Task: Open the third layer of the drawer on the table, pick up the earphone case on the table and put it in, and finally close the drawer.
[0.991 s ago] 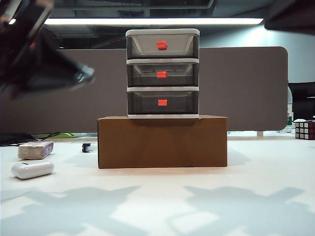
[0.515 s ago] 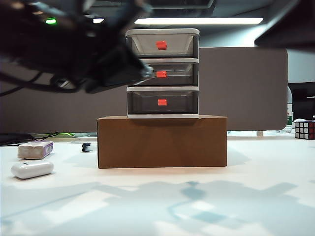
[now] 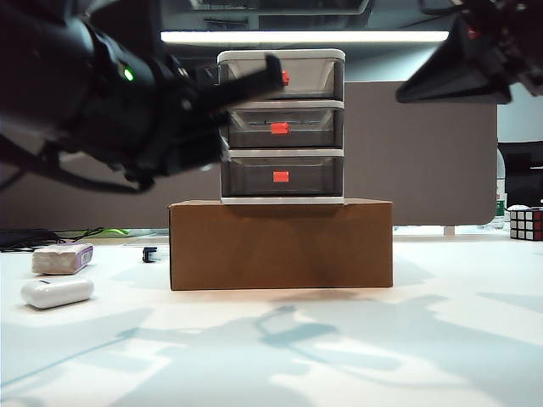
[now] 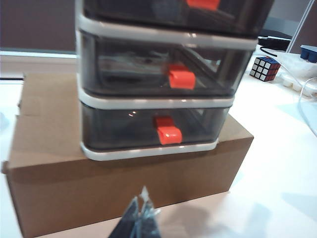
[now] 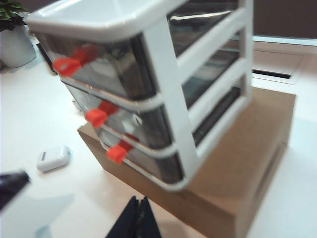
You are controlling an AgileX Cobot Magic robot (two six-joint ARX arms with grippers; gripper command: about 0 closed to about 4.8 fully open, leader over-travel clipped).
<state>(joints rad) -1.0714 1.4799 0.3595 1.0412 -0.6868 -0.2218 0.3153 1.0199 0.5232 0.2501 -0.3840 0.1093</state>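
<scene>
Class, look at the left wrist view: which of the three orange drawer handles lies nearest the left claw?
The lowest handle, on the third layer; it sits just above the shut left claw, below the other two.

Brown cardboard box [image 3: 281,245], long and low, closed, near the middle. Beige-grey block with a purple end [image 3: 62,259] far to the left, a tiny dark clip-like object [image 3: 150,253] between them. Multicoloured puzzle cube [image 3: 526,224] at the far right edge. Grey-brown partition panel [image 3: 420,153] behind. Green potted plant [image 5: 12,37] off to one side.
</scene>
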